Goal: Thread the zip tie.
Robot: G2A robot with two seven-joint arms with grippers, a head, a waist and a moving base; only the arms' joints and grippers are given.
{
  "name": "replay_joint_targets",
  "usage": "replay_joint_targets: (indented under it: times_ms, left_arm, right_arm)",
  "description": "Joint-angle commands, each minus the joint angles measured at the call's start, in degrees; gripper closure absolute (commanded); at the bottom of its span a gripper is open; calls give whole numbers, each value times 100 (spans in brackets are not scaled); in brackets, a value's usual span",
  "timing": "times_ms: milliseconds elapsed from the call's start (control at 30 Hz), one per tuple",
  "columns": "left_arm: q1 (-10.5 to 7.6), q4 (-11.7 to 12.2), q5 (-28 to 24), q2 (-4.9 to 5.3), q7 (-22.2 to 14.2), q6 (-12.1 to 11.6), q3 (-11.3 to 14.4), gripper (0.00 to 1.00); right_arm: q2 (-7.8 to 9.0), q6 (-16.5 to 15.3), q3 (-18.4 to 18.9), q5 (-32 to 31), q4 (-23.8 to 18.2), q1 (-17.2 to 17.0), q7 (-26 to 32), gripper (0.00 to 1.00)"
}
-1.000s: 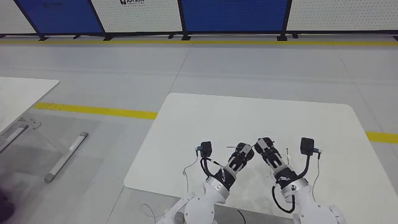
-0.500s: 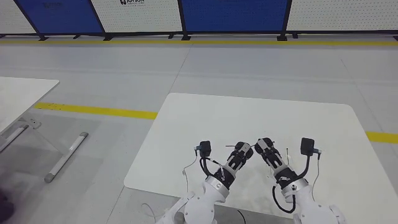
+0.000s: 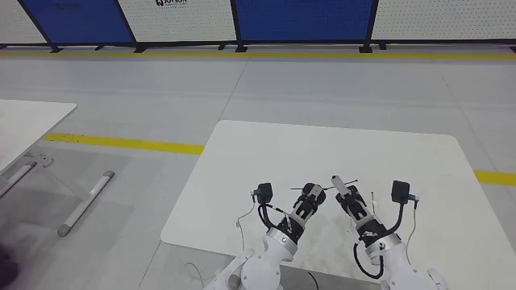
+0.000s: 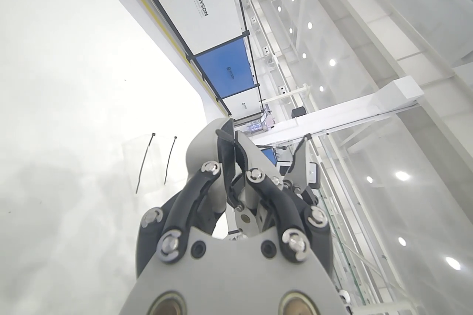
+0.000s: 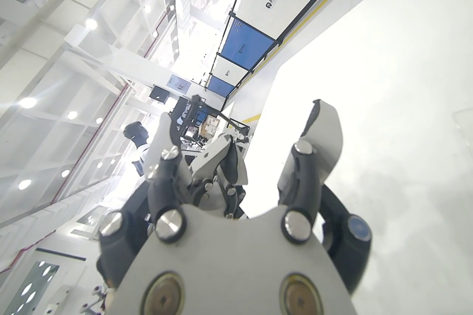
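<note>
Status: right gripper (image 5: 242, 117) has backed slightly off left gripper (image 4: 232, 135), jaws spread wide, clamping nothing | left gripper pinched tight on zip tie (image 4: 235, 150), held above table (image 4: 74, 72) | judgement: threading unfinished, re-approach needed.

The white, round-cornered table (image 3: 322, 145) carries a faint clear sheet (image 4: 128, 154). Two black zip ties (image 4: 145, 161) lie flat at that sheet, side by side and roughly parallel, a narrow gap between them. One crosses the sheet, the other lies along its edge, heads at the same end.
</note>
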Motion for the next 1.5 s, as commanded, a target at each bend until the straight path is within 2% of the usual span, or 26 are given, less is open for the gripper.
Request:
replay_joint_targets:
  times_ms: [0, 100, 233, 733, 767, 800, 867, 900, 933, 1333, 1467]
  left_arm:
    - [1, 0, -5, -1, 10, -1, 1, 100]
    - [3, 0, -21, -4, 23, -2, 2, 100]
    - [0, 4, -45, -10, 53, -7, 11, 100]
    - [-32, -23, -42, -33, 112, 21, 83, 100]
    - [-34, -23, -42, -34, 116, 23, 85, 98]
    - [-37, -22, -38, -35, 119, 28, 86, 90]
    - [-45, -16, -36, -38, 130, 36, 89, 85]
    - [-48, -13, -34, -39, 134, 40, 91, 78]
    - [-54, -9, -31, -41, 139, 46, 92, 77]
    - [-99, -1, 1, -57, 162, 99, 119, 88]
    - [-110, -2, -1, -61, 160, 109, 119, 84]
  right_arm:
    - [3, -14, 15, 10, 4, -12, -3, 71]
    - [9, -37, 34, 34, 17, -20, 17, 88]
    - [15, -63, 49, 43, 28, -20, 37, 100]
    - [42, -77, 95, -113, -15, -9, 59, 100]
    - [44, -66, 96, -143, -23, -11, 47, 100]
    - [45, -56, 95, -159, -29, -13, 38, 100]
    - [47, -32, 104, -184, -38, -15, 17, 100]
    - [48, -23, 109, -196, -36, -13, 6, 100]
    - [49, -17, 114, -201, -31, -11, -3, 100]
    - [61, 24, 139, -349, 17, 5, -55, 100]
    - [64, 26, 136, -364, 22, 16, -25, 100]
